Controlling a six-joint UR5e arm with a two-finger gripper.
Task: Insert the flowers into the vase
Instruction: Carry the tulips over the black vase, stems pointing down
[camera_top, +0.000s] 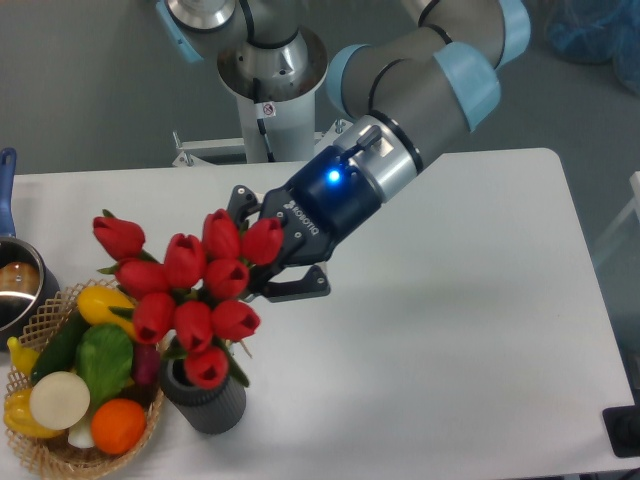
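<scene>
The flowers (190, 290), a bunch of red tulip buds with green leaves, hang in the air at the left of the table. My gripper (268, 252) is shut on their stems, which the buds hide, and it sits just right of the bunch. The vase (207, 395), a dark grey ribbed cylinder, stands upright directly under the lowest buds, which cover most of its mouth. I cannot tell whether any stem reaches into it.
A wicker basket (50, 458) of fake fruit and vegetables stands just left of the vase, touching or nearly so. A steel pot (15, 285) with a blue handle (6, 185) sits at the left edge. The arm's base (268, 70) rises behind the table.
</scene>
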